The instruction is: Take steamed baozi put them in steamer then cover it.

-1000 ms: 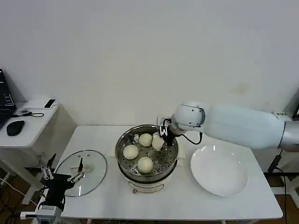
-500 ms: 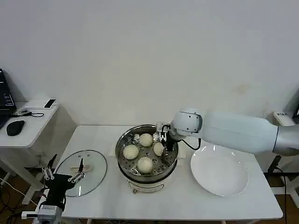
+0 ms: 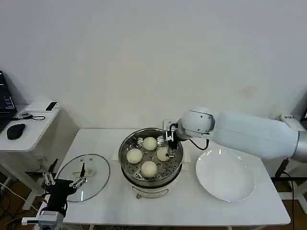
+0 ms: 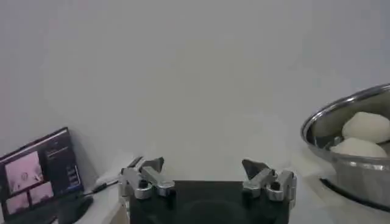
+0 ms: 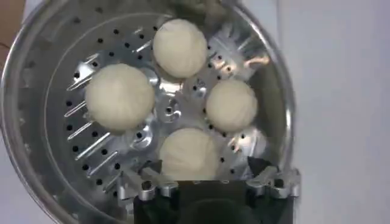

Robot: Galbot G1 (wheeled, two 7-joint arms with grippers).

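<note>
Head view: all four steamed baozi sit on the perforated tray inside the steamer, and the right gripper hangs over its far-right rim with its jaws spread and empty. The cover lies flat on the worktop to the left, just ahead of the left gripper, whose jaws also stand wide. The likely risk is the right arm's jaws clipping the steamer's rim or nudging the nearest bun as it withdraws, or the glass cover slipping from a poor hold on its bar handle.
</note>
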